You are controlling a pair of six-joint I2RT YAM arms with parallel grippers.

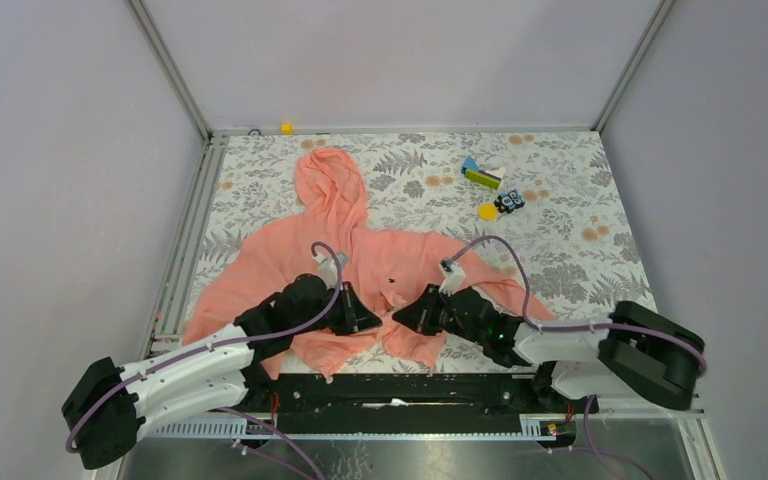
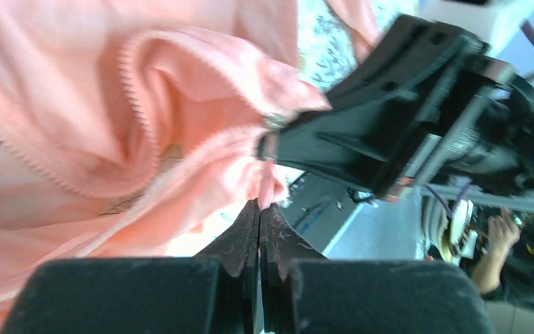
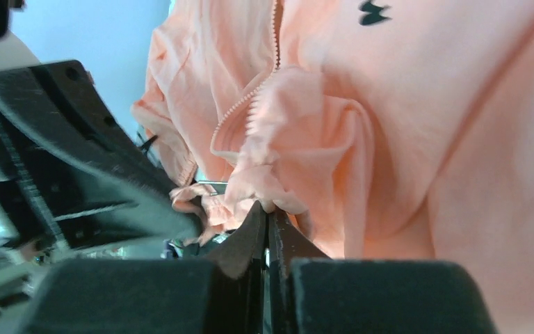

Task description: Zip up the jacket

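The salmon-pink hooded jacket (image 1: pixel 360 250) lies spread on the table, hood toward the back, a small dark mark (image 3: pixel 373 12) on its chest. Both grippers meet at its lower front near the hem. My left gripper (image 1: pixel 372 320) is shut, pinching the hem edge by the zipper (image 2: pixel 267 203); the zipper teeth (image 2: pixel 133 90) curve above it. My right gripper (image 1: pixel 400 317) is shut on the other bunched hem corner (image 3: pixel 270 206), with the zipper line (image 3: pixel 250 97) running up from it. The two grippers nearly touch tip to tip. The zipper slider is not clearly visible.
Small toys sit at the back right: a green and blue block (image 1: pixel 480 176), a yellow disc (image 1: pixel 487 211), a dark toy (image 1: pixel 508 202). A small yellow piece (image 1: pixel 285 127) lies at the back edge. The table's metal front rail (image 1: pixel 390 390) runs just below the hem.
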